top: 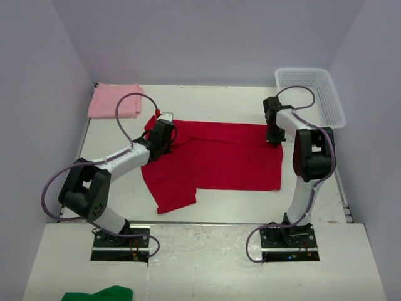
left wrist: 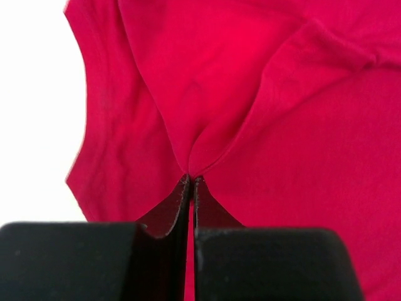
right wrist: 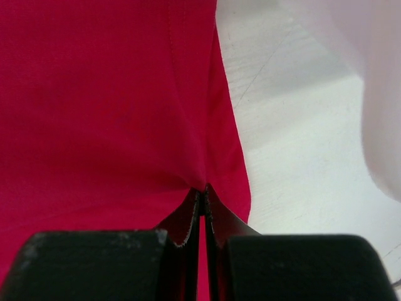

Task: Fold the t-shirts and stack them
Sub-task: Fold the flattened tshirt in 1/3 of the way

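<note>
A crimson red t-shirt lies spread across the middle of the table, one sleeve hanging toward the near edge. My left gripper is shut on a pinch of red cloth at the shirt's left end; in the left wrist view the fabric puckers into the gripper's tips. My right gripper is shut on the shirt's far right corner, and the right wrist view has the red cloth gathered at its tips. A pale pink t-shirt, folded, rests at the far left corner.
A white mesh basket stands at the far right corner. A green cloth lies on the near platform, bottom left. Lilac walls close in the table on three sides. Bare white tabletop shows right of the shirt's edge.
</note>
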Available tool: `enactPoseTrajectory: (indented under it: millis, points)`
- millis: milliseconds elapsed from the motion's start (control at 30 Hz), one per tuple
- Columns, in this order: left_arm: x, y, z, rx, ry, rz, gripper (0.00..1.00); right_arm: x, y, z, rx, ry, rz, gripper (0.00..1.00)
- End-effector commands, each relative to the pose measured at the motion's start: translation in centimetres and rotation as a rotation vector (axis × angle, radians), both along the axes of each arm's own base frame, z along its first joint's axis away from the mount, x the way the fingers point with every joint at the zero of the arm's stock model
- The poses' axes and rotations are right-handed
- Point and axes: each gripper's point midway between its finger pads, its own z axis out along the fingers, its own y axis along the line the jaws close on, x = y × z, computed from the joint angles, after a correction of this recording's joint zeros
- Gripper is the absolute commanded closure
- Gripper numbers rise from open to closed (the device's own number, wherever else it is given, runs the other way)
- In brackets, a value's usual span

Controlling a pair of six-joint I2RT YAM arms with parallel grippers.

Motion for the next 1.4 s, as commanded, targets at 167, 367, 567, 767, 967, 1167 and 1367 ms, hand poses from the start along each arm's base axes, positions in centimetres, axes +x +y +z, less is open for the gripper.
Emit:
enactPoseTrajectory:
  millis: [167,367,567,767,967,1167,1367]
  points:
    - [-3.0,-0.3,-0.5,-0.004,-0.006,0.118,0.79,-0.3,0.6,0.3,0.037,-0.048,-0.029,0.90]
    - [-7.3,-2.8,4.0,-0.152,-0.201,0.201,0.55,-1.6,2.3,3.3,0.039,-0.137,0.020,0.50]
    - [-3.4,-2.4,10.3,-0.176,-0.355,0.299,0.45,-0.4,8.2,9.4,0.075,-0.246,0.177,0.34]
    - [5.6,-3.5,10.2,-0.144,-0.205,0.219,1.00,0.2,14.4,12.6,0.329,-0.335,0.302,1.00]
    - [9.2,-1.2,5.5,-0.175,-0.058,0.202,1.00,-1.3,16.4,10.8,0.410,-0.281,0.360,1.00]
    - [9.7,0.9,2.3,-0.214,-0.018,0.234,1.00,0.1,21.1,10.5,0.615,-0.286,0.436,0.90]
    - [9.5,1.1,0.4,-0.222,0.008,0.227,1.00,3.6,26.7,11.5,0.706,-0.257,0.532,0.40]
